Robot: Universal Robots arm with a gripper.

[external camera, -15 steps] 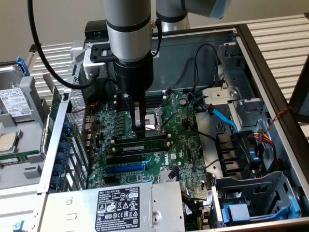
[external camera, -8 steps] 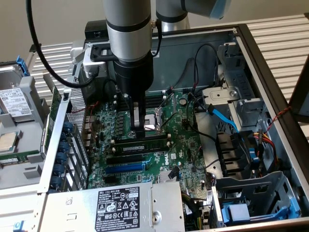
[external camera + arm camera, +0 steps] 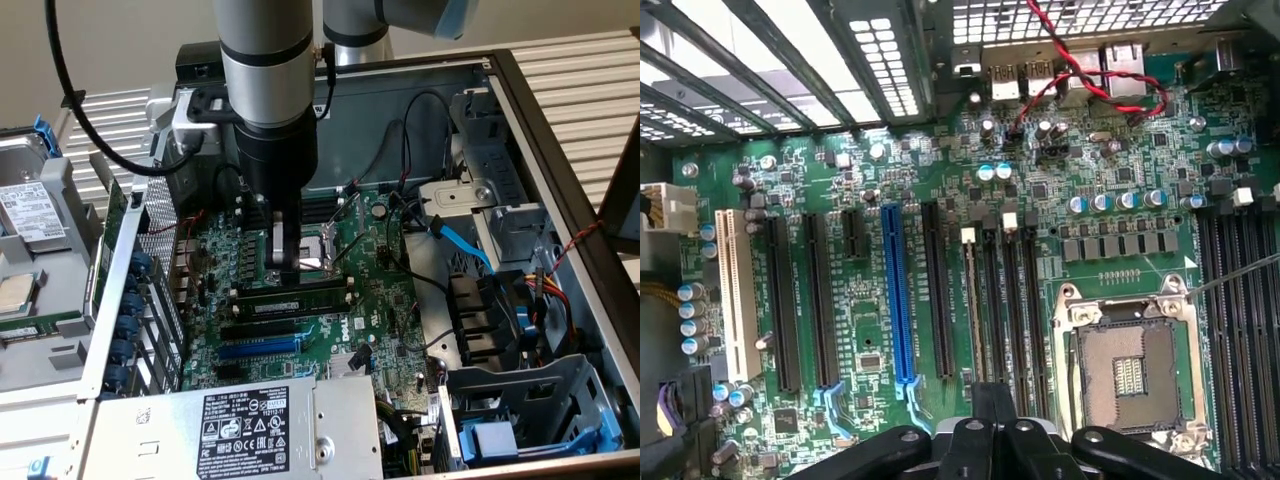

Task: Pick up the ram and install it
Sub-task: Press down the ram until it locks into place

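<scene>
Exterior view, middle of frame: the ram [image 3: 292, 296] lying lengthwise in a memory slot on the motherboard [image 3: 375, 315], dark and slot-long, just below the gripper [image 3: 287, 262]. Jaws closed, holding nothing visible, tips resting at or just above the stick's upper edge, near its middle; contact hard to confirm. Looks like a press-down step: stick placed, seating under way or being checked. In the wrist view, the same stick seen edge-on as a thin strip [image 3: 973, 300] among the dark slots, right above the gripper's black fingers [image 3: 992, 420] at the bottom edge.

To do this well: push straight down, no sideways lean, force centred over the stick so both ends sink evenly. Worth judging by the end latches, too small here to read. Tilt risks a half-seated module or a bent slot.

Outward: blue expansion slot [image 3: 258, 348] lower in the exterior view, empty CPU socket [image 3: 1130, 372] at lower right of the wrist view, power supply [image 3: 235, 425] along the bottom, blue cable [image 3: 462, 243] to the right.
</scene>
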